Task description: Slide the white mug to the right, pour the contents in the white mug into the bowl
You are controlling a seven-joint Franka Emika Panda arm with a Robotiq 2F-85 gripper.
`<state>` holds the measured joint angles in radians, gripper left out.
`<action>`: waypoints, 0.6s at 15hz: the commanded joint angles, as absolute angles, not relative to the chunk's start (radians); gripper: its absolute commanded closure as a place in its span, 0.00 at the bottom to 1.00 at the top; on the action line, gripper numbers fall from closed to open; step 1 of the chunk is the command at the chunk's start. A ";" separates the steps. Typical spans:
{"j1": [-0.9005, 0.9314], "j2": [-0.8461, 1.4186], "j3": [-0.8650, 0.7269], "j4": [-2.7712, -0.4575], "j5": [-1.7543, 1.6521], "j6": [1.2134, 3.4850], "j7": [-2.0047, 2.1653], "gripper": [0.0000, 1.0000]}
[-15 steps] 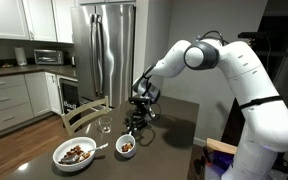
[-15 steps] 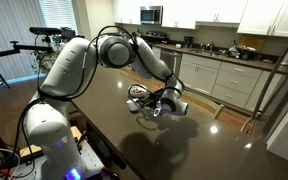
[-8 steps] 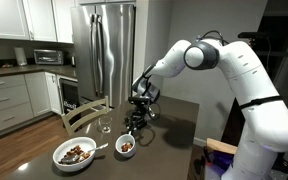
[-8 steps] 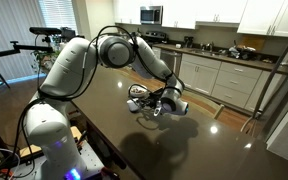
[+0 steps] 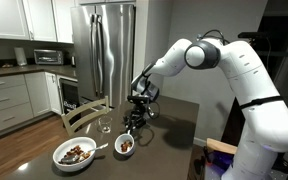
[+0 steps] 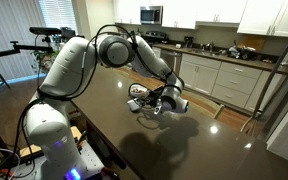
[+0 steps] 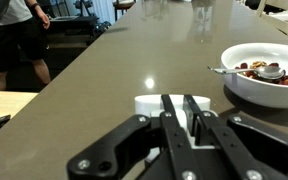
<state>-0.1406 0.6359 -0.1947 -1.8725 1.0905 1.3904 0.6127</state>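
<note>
Wrist view, pincer (image 7: pixel 182 102): pressed together, pinching an edge of the white mug (image 7: pixel 147 104)
white mug: at the fingertips, held just above the tabletop (image 7: pixel 94 70)
bowl (image 7: pixel 246 88): ahead of the pincer, off right, brown pieces inside

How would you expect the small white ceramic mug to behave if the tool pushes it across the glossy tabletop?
The small white ceramic mug is rigid, so it should move as one piece. The glossy tabletop looks smooth, so it likely slides readily. It seems to hold brown contents, so a jerky push from the shut tool might tip or spill it.
</note>
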 commanded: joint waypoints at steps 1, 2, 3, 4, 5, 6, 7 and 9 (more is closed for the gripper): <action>-0.139 0.596 -0.192 -1.882 1.090 1.377 0.610 0.93; -0.138 0.591 -0.191 -1.882 1.090 1.377 0.610 0.93; -0.137 0.588 -0.190 -1.882 1.090 1.378 0.610 0.93; -0.137 0.586 -0.189 -1.882 1.090 1.378 0.610 0.93; -0.137 0.584 -0.188 -1.881 1.090 1.377 0.610 0.93; -0.138 0.584 -0.187 -1.878 1.090 1.376 0.611 0.93; -0.139 0.584 -0.187 -1.877 1.090 1.375 0.611 0.93; -0.139 0.584 -0.186 -1.877 1.091 1.376 0.611 0.93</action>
